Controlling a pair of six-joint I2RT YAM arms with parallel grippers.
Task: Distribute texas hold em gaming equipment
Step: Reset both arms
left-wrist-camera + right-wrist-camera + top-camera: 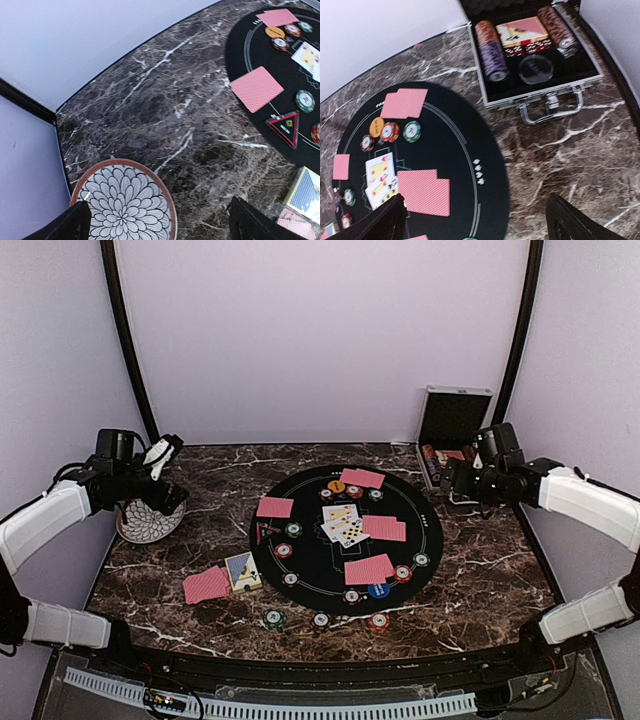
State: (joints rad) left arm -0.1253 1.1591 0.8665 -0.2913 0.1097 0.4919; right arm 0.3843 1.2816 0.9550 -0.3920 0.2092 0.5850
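Both arms hang over opposite ends of a dark marble desk (480, 570) laid out for Texas hold 'em. The left gripper (159, 210) is released, fingers spread wide and empty above a patterned white plate (125, 205). The right gripper (475, 202) is just as wide and empty near an open silver case (540, 95) that holds chip stacks and a red card pack.

A round black mat (310, 570) lies between them. It carries four sets of red-backed cards (369, 569), a fan of face-up cards (343, 524) at its centre and eleven poker chips (402, 573) around the ring. A fifth red-backed set (207, 584) and a blue-backed pack (243, 570) lie off the mat's left edge. Three more chips (321, 620) sit on bare marble at the near side. A red-edged triangular marker (285, 127) rests on the mat. The print on the chips and marker is too small to read.
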